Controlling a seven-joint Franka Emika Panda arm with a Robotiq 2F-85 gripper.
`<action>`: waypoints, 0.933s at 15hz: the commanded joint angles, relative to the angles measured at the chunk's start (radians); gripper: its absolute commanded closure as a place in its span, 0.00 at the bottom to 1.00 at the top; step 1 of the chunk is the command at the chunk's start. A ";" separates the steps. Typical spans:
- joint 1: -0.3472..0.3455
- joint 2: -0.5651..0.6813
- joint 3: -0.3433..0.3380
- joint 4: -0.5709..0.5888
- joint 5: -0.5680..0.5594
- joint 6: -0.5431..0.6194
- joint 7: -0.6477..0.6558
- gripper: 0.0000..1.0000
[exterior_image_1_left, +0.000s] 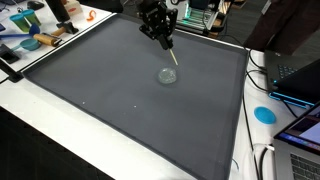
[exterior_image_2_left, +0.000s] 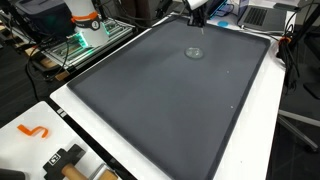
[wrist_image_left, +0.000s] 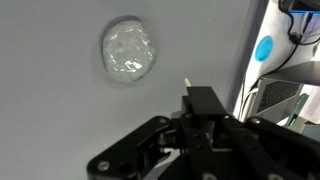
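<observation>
One thin stick (exterior_image_1_left: 173, 57), pinched in the claw (exterior_image_1_left: 165, 44), hangs near a round glassy disc (exterior_image_1_left: 167, 76).

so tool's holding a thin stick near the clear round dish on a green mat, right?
No, the mat is dark grey, not green; both exterior views show it. The tool does hold a thin stick near the clear round dish.

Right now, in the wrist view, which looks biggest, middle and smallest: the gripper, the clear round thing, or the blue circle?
1. gripper, gripping a thin stick; nearness to the camera inflates it
2. clear round thing
3. blue circle
</observation>
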 joint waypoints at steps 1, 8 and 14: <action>0.028 -0.035 -0.017 -0.021 -0.099 0.001 0.104 0.97; 0.063 -0.049 -0.011 0.008 -0.360 -0.022 0.320 0.97; 0.096 -0.049 -0.011 0.046 -0.557 -0.043 0.492 0.97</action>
